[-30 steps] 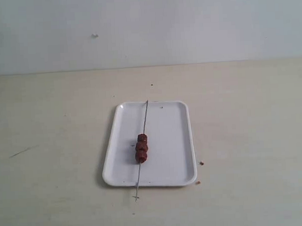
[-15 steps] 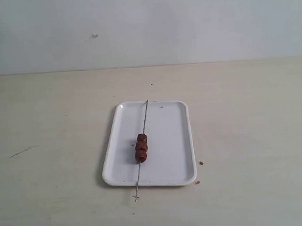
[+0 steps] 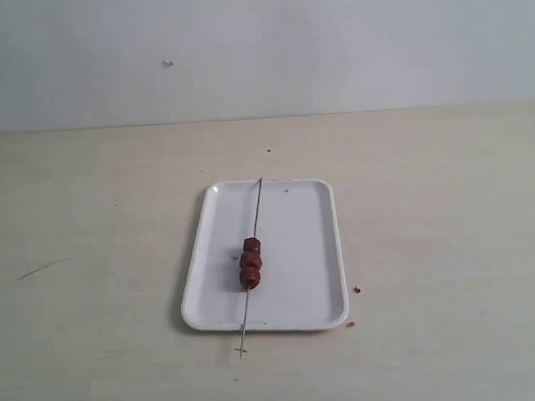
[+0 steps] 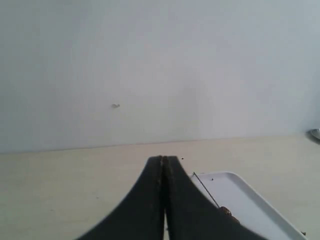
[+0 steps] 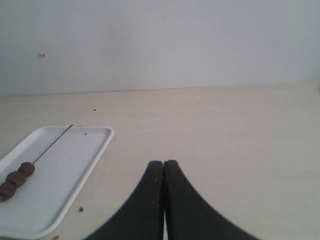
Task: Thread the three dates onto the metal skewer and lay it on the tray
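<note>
Jaws of the left gripper (image 4: 163,160) and the right gripper (image 5: 163,164) were pressed together, holding nothing. Three dates (image 3: 250,262) sat threaded, touching one another, on the metal skewer (image 3: 258,208), which lay lengthwise on the white tray (image 3: 305,252), its near end overhanging the rim above the table (image 3: 93,261)

Soft even light, faint shadows, no glare, slightly hazy, low resolution
</note>
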`<state>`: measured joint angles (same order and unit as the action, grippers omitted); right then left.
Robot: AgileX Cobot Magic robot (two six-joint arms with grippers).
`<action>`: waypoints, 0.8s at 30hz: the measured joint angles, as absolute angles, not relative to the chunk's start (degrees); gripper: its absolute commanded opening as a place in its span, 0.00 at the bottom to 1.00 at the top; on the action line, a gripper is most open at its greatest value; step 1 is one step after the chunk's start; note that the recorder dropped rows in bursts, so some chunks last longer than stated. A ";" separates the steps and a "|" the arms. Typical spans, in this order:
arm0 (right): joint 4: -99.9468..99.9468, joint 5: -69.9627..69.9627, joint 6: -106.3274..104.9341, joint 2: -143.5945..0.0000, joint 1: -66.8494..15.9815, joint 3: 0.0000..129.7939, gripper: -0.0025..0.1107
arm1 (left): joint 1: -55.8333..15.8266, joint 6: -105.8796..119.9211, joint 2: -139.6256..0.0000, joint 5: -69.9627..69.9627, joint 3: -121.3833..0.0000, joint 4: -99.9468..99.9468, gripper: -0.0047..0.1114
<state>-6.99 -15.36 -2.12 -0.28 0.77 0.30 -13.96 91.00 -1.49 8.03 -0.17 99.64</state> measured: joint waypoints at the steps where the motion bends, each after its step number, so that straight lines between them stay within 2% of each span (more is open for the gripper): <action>1: -6.99 -15.36 -2.12 -0.28 0.77 0.30 0.02 | -13.96 91.00 -1.49 8.03 -0.17 99.64 0.04; 13: -7.93 -15.36 -1.99 -0.28 0.77 0.30 0.02 | -13.96 91.00 -1.49 8.03 -0.17 99.17 0.04; 16: -7.93 -15.48 -1.88 -0.28 0.77 0.30 0.02 | -13.96 87.71 -1.49 8.55 -0.17 87.17 0.04; 19: -8.05 -15.48 -1.88 -0.28 0.77 0.30 0.02 | -13.96 70.47 -1.49 9.49 -0.17 69.61 0.04; 24: -8.03 -15.48 -1.88 -0.28 0.77 0.30 0.02 | -13.86 30.10 -1.49 0.00 0.05 40.62 0.04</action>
